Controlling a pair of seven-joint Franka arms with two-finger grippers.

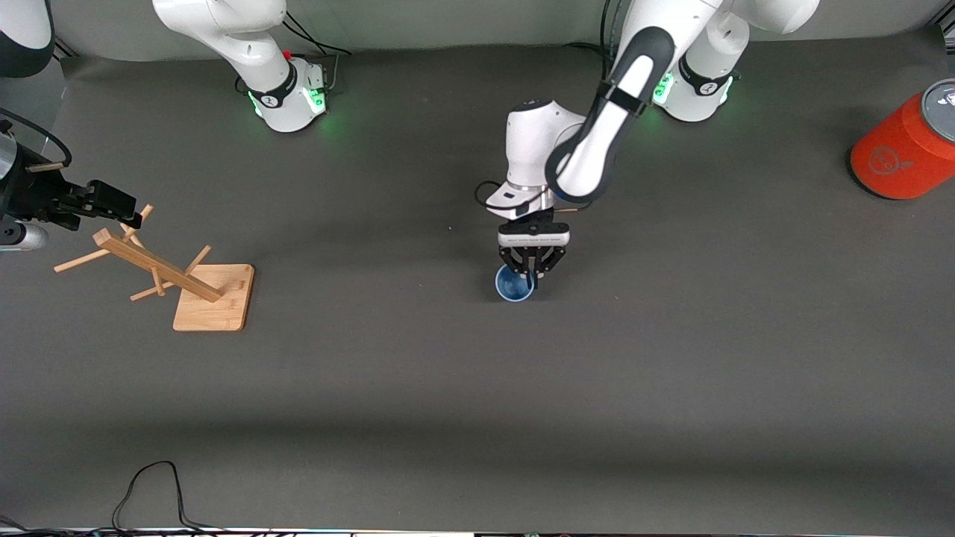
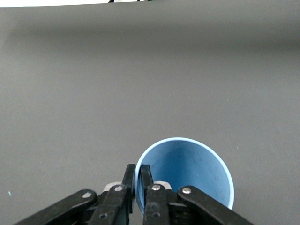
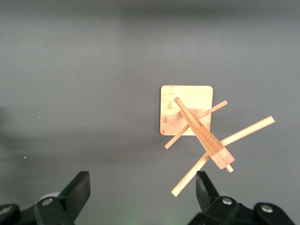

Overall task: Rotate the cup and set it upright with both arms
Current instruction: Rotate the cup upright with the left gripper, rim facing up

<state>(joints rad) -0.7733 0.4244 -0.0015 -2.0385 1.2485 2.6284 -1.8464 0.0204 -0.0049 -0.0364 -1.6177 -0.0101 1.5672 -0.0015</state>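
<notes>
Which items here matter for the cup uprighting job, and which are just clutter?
In the job:
- cup, mid-table, rim pinched by the left gripper
- right gripper, open, waiting above the wooden rack

Lying about:
- wooden rack, at the right arm's end of the table
- orange cylinder, at the left arm's end
- black cable, at the table edge nearest the front camera

left gripper [image 1: 531, 281] is low at mid-table, fingers pinched on the cup [image 1: 513, 284] rim; right gripper [image 3: 143, 190] waits raised, fingers spread
</notes>
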